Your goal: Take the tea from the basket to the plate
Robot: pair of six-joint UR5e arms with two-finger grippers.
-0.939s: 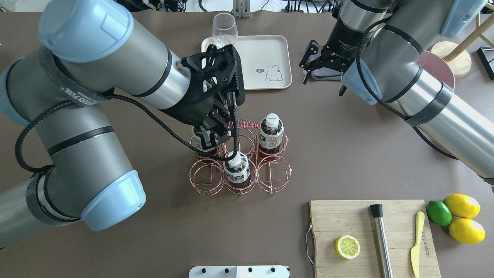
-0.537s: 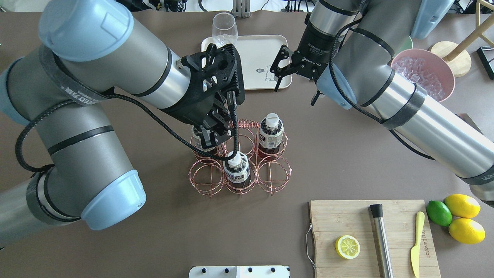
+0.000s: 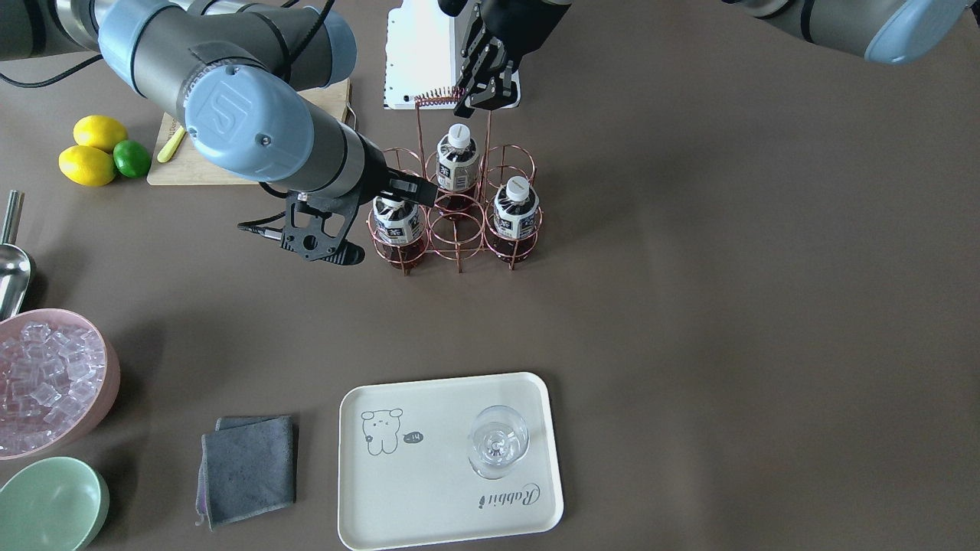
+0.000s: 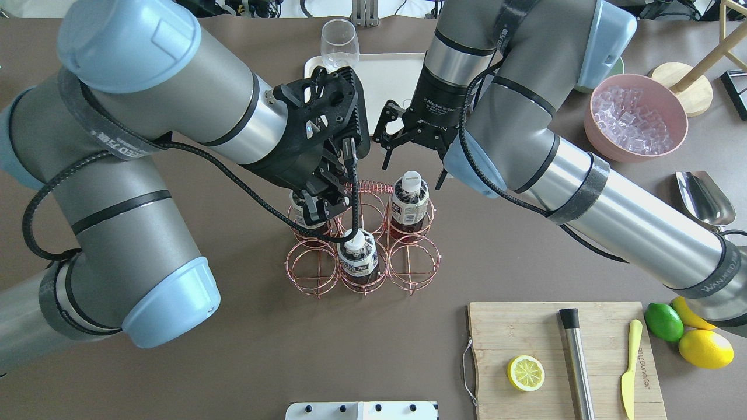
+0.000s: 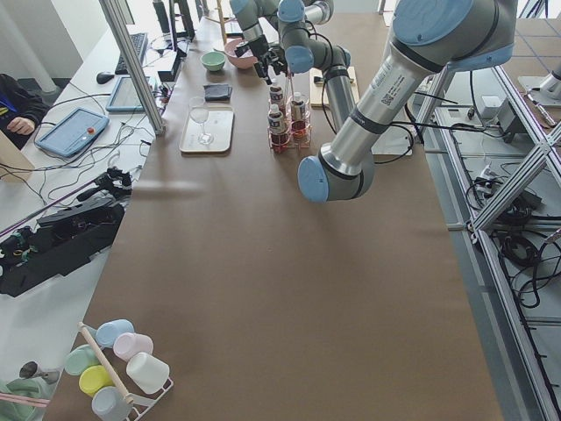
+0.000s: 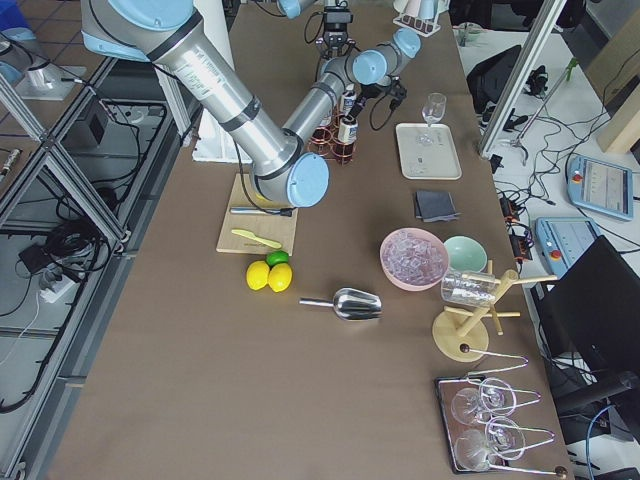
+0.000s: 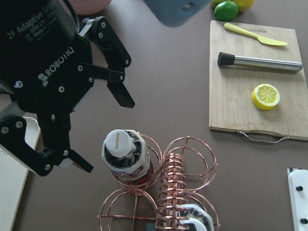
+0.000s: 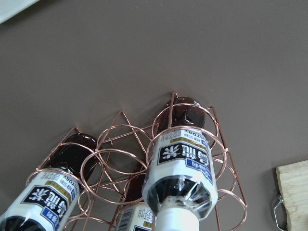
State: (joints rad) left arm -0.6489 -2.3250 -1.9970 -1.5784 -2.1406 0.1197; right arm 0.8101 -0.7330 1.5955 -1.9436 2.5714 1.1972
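Three tea bottles stand in the copper wire basket (image 4: 312, 271). My right gripper (image 4: 413, 169) is open, its fingers either side of the white cap of the back right tea bottle (image 4: 409, 201). The left wrist view shows this: right gripper (image 7: 104, 132) just above the bottle (image 7: 124, 156). From the front, the gripper (image 3: 398, 200) hides that bottle's (image 3: 396, 226) cap. My left gripper (image 4: 327, 201) is shut on the basket handle beside its coil (image 4: 369, 188). The cream plate (image 3: 444, 490) lies apart from the basket, beyond it.
A wine glass (image 3: 498, 440) stands on the plate. A grey cloth (image 3: 249, 467), a pink bowl of ice (image 3: 46, 383) and a green bowl (image 3: 50, 505) lie beside it. A cutting board (image 4: 566, 356) with lemon half, muddler and knife lies at the front right.
My right arm has swung left from beside the plate to the basket, and its open gripper now sits over the back right bottle. My left arm has not moved.
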